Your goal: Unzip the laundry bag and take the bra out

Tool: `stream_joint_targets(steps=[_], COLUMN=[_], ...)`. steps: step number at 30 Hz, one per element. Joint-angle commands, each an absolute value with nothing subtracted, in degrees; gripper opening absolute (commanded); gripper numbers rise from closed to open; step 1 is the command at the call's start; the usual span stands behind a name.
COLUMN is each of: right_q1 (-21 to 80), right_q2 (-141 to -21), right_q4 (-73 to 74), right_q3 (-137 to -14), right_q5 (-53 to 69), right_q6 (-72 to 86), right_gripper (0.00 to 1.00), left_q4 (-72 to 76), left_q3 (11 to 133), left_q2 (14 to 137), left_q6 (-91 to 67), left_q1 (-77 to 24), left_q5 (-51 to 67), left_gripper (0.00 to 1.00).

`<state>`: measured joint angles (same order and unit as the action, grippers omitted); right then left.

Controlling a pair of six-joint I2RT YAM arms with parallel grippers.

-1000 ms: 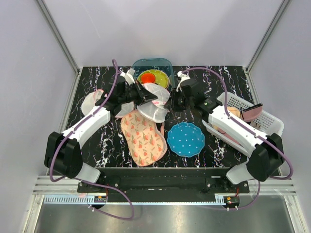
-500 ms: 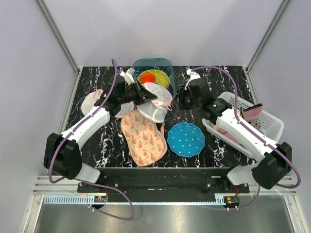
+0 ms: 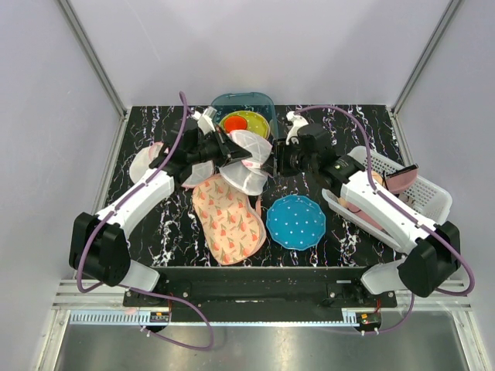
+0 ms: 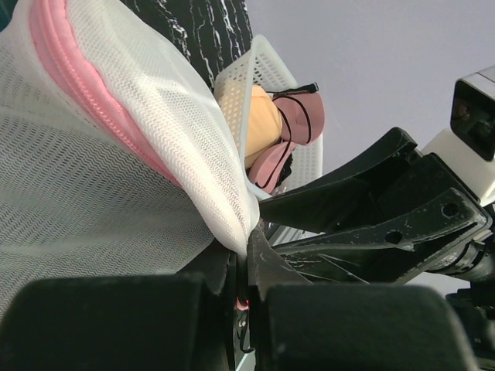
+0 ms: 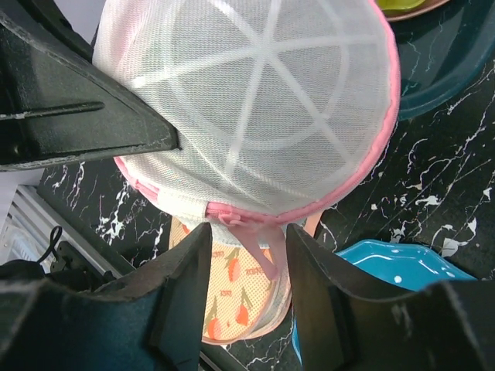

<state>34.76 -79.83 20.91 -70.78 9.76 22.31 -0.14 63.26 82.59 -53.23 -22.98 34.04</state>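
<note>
The laundry bag (image 3: 246,161) is a round white mesh pouch with pink zip trim, held above the table behind the middle. My left gripper (image 3: 224,147) is shut on its mesh edge (image 4: 232,209). My right gripper (image 3: 272,164) is open just right of the bag. In the right wrist view the bag (image 5: 255,100) fills the top, and its pink zip pull (image 5: 251,236) hangs between my open fingers (image 5: 186,286). The zip looks closed. The bra is not visible.
A pink floral fabric piece (image 3: 228,218) and a blue dotted mat (image 3: 296,220) lie on the near half of the table. A teal tub with coloured dishes (image 3: 246,120) stands behind. A white basket (image 3: 402,185) with peach and pink cloth sits right. White mesh (image 3: 143,162) lies left.
My right gripper swung out to the right half a second ago and has now come back left, close to the bag's right side. The left gripper and bag have barely moved.
</note>
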Motion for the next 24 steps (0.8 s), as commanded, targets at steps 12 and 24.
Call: stream_joint_targets(steps=[12,24], right_q1=[34.54,26.99], right_q2=[-79.73,-74.01], right_q4=[13.18,16.26], right_q3=[-70.41,-60.57], right_q5=[11.79,1.67], right_q6=[22.68,22.94], right_gripper=[0.12,0.0], left_q4=[4.57,0.09], left_q3=[68.03,70.75], left_q2=[81.91,82.18], left_q6=[-51.77,-48.52], left_q1=[-23.2,-23.2], left_q5=[40.17,40.08], left_gripper=[0.0,0.0])
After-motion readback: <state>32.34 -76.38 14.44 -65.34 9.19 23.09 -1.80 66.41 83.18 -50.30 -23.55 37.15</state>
